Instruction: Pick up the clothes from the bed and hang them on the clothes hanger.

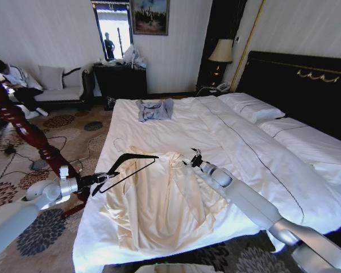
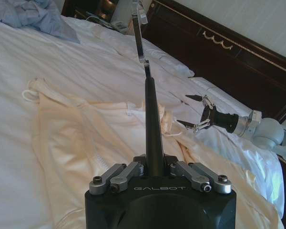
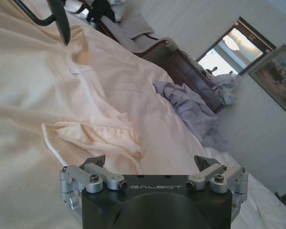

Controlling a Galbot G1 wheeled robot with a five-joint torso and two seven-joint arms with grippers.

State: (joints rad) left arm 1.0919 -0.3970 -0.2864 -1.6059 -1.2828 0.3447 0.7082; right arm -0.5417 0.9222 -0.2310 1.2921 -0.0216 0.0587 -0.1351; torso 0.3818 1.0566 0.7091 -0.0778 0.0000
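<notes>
Grippers flank clothes, left gripping hanger.

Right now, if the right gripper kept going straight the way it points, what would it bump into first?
Probably the clothes. The right gripper, open, points at the bunched collar fold just ahead, low over the bed. How close it is, I can't tell for sure.

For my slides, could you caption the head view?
Left gripper holds hanger over cream robe; right gripper open.
</notes>
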